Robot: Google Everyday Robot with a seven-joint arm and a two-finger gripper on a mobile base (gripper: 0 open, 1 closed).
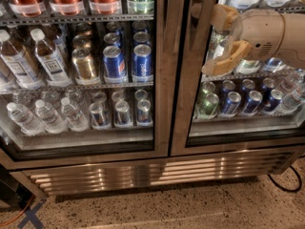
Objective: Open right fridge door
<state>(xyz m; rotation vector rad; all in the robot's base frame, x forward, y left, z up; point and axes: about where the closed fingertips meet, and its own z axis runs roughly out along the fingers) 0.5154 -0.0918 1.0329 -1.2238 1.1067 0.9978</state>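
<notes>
Many cans [232,101] sit behind the right fridge door [183,118]. The tool [201,40] hangs at its left edge, spread wide, gripping nothing.

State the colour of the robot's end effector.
Tan; the end effector sits at the right fridge door's left edge, camera view.

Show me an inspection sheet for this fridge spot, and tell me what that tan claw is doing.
Surface: speckled floor below the steel grille.
Job's things: right fridge door looks shut, flush with the left door.
Clutter: water bottles and cans behind glass; blue tape cross on floor.
Grippers: gripper open, in front of the right door's glass by its inner frame edge.
Cables: dark cable lower right; orange cable lower left.
Surroundings: nothing seen.
</notes>
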